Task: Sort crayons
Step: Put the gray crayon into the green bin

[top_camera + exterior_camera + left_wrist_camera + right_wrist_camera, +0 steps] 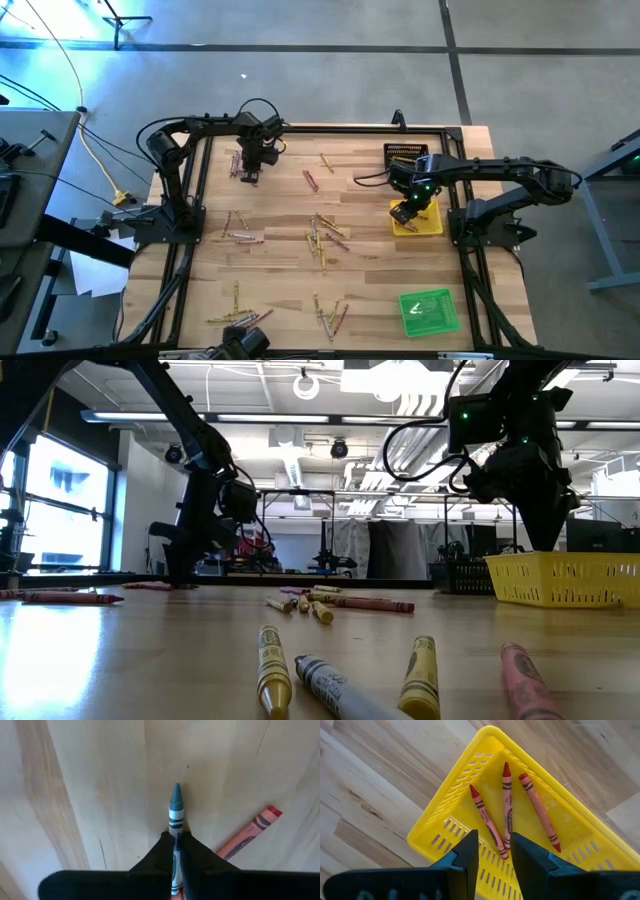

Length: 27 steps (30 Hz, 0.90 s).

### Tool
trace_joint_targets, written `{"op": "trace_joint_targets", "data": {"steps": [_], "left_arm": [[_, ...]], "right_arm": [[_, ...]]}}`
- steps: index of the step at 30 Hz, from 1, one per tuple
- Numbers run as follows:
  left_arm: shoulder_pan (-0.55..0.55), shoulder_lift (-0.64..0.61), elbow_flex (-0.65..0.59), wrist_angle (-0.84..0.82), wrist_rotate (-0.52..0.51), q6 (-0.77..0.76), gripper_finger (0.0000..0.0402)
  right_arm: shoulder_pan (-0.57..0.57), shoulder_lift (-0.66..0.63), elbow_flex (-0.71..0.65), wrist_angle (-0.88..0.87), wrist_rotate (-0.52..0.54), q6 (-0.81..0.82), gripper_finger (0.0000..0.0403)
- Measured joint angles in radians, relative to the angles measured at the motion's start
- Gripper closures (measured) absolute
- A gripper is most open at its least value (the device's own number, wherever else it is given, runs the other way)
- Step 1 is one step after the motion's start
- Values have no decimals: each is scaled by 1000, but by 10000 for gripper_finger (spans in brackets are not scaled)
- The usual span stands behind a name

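While the left hand (176,857) pinches a blue crayon (175,810), the yellow tray (455,815) holds seemingly three red crayons (507,800).

Crayons (322,240) scattered across wooden table (270,275); yellow tray (430,222), green tray (430,311) alongside.

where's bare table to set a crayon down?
Bare wood lies between the yellow tray and green tray, and along the left edge below the left gripper. Crowded: crayons at the middle and near edge.
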Motion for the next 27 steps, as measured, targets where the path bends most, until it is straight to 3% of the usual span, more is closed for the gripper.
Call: {"op": "trace_joint_targets", "data": {"steps": [7,16,22,27], "left_arm": [[0,8,45,-24,0,-35,398],[9,12,200,75,24,-122,401],[-22,9,361,97,232,-369,401],[-96,7,494,195,392,-580,401]], "right_arm": [[0,-25,0,-7,-5,9,304],[0,-137,0,-4,11,60,304],[-13,-226,0,84,173,107,304],[-68,-250,0,364,254,107,304]]}}
